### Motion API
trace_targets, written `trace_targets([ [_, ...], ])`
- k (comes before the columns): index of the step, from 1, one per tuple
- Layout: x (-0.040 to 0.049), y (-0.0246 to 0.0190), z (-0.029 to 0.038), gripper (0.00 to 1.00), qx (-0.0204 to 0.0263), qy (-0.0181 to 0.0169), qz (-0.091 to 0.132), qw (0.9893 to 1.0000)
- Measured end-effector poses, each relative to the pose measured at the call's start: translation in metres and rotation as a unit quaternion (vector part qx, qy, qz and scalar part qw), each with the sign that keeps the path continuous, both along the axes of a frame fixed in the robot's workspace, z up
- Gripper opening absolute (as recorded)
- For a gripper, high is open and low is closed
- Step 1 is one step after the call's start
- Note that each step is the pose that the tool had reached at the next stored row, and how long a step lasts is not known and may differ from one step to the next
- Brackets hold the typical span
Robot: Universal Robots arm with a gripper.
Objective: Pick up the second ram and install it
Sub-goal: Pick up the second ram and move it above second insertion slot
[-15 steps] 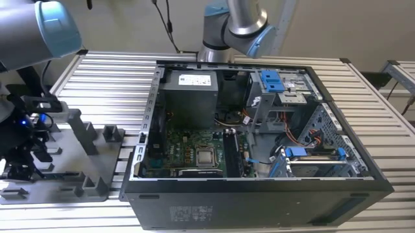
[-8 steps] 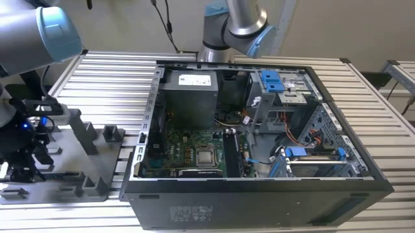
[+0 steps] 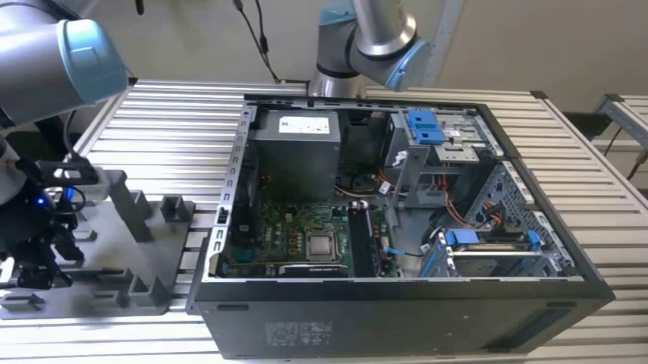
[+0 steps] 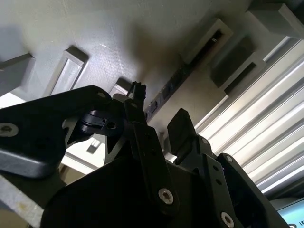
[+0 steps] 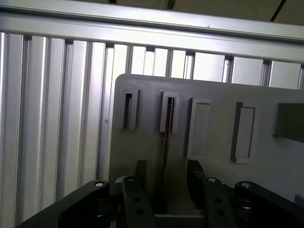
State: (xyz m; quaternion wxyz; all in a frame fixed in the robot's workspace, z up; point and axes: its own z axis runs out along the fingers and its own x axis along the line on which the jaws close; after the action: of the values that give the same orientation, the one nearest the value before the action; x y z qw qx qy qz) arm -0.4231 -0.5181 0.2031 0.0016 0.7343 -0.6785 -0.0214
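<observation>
Straddles second ram, upright on edge in 2nd slot from fixture tray side edge, w/ gripper spread either side; prob. light, stiff, fragile, so best pinched gently on flat faces, mid-length.

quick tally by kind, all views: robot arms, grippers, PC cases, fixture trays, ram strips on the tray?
Robot arms (near, far): 2
Gripper: 1
Open PC case: 1
Grey fixture tray: 1
Ram strip, edge-on in a tray slot: 1
Total: 6
</observation>
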Motion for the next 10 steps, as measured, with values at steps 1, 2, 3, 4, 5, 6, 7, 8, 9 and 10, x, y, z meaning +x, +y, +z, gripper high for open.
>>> trace_targets([
  [1,-0.0003,0.0,-0.0009,0.48,-0.0006,0.0,0.0,1.0],
  [2,-0.0004,0.0,-0.0017,0.48,-0.0014,0.0,0.0,1.0],
  [3,-0.0005,0.0,-0.0023,0.48,-0.002,0.0,0.0,1.0],
  [4,-0.0006,0.0,-0.0029,0.48,-0.0024,0.0,0.0,1.0],
  [5,-0.0007,0.0,-0.0033,0.48,-0.0028,0.0001,0.0,1.0],
  [6,-0.0007,0.0,-0.0036,0.48,-0.003,0.0001,0.0,1.0],
  [7,-0.0007,0.0,-0.004,0.48,-0.0032,0.0,0.0,1.0],
  [8,-0.0007,0.0001,-0.0045,0.48,-0.0036,-0.0001,0.0,1.0],
  [9,-0.0008,0.0,-0.0047,0.48,-0.0041,-0.0001,0.0,1.0],
  [10,-0.0008,0.0,-0.0048,0.48,-0.0043,-0.0005,0.0,1.0],
])
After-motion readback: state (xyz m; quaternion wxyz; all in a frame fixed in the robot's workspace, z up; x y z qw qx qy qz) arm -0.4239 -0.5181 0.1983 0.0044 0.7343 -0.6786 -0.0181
